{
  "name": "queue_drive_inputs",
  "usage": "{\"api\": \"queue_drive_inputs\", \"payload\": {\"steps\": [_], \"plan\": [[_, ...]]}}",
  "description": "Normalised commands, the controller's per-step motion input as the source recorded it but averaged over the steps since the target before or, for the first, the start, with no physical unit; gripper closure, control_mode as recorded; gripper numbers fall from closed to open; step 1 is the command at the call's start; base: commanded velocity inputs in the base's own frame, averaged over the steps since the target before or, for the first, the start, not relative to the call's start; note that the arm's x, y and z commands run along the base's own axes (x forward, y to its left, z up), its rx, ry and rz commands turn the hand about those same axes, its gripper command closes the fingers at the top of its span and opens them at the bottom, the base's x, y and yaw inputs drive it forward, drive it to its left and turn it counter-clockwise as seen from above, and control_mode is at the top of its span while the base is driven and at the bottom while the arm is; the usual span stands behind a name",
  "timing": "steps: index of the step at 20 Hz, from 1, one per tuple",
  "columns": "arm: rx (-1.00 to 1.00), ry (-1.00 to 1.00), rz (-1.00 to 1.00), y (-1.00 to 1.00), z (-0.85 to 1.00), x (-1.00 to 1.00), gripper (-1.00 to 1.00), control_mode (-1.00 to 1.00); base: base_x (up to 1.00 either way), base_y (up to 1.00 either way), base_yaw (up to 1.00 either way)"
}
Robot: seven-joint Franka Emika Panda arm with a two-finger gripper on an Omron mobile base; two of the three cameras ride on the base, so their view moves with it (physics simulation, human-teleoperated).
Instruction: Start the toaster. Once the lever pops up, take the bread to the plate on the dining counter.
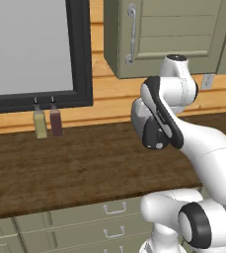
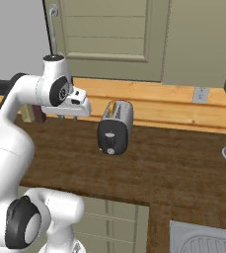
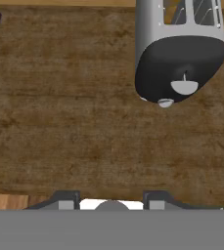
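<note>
Dark wood desk (image 3: 59,122) under green cabinets. Fingers (image 3: 67,199) partly spread, pinching nothing, hovering over bare wood, well short of the toaster (image 2: 115,127). Bread (image 2: 113,108) sits in its slot; lever (image 3: 184,87) on the dark end face. Judgement: line up above the lever, then press straight down until it latches.

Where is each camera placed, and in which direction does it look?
Left base view: behind the arm, left; faces wood counter, two bottles.
Right base view: behind, right; faces toaster, bread in its slot; arm lower left.
Hand view: looks down at counter; gripper fingertips at bottom.
Right and hand views share the toaster.
</note>
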Motion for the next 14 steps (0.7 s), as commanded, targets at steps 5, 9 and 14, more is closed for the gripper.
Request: {"api": "queue_drive_inputs", "payload": {"steps": [5,9,14], "plan": [[0.00,-0.01,0.00,-0.03,-0.06,-0.01,-1.00,-1.00,0.00,0.00,0.00],[0.00,-0.08,0.00,-0.60,-0.34,-0.01,-1.00,-1.00,0.00,0.00,0.00],[0.01,0.00,0.00,-0.79,-0.23,0.04,-1.00,-1.00,0.00,0.00,0.00]]}}
